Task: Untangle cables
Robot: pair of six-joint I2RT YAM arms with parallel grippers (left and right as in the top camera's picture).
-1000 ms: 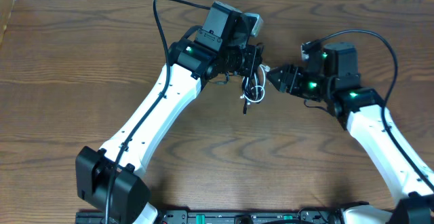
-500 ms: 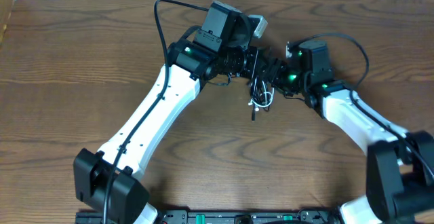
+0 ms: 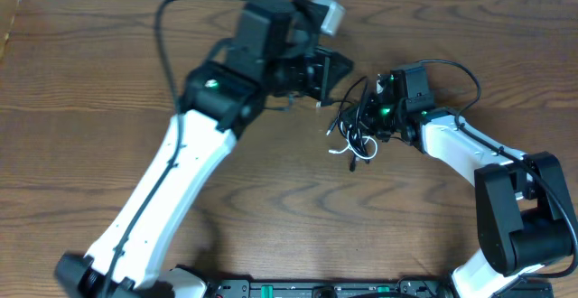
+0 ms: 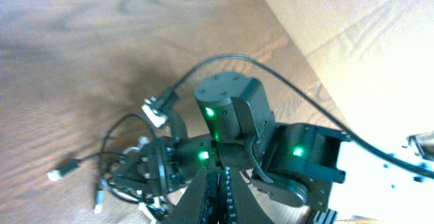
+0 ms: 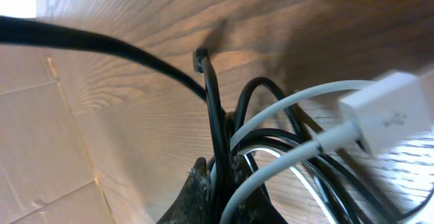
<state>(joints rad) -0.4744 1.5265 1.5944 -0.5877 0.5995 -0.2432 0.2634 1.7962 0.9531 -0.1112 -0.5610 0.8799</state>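
Overhead, the cables [image 3: 354, 137] sit in a black and white tangle on the table [image 3: 90, 108], right at the right gripper [image 3: 370, 117]. Its jaws are clamped on several strands, and a white plug [image 5: 386, 112] juts out beside them. The left gripper [image 3: 327, 70] hangs just behind the tangle, jaws close together in its wrist view.

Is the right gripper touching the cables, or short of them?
Touching. The right wrist view shows the black and white cables running down into the right gripper, where they are pinched between its closed jaws.
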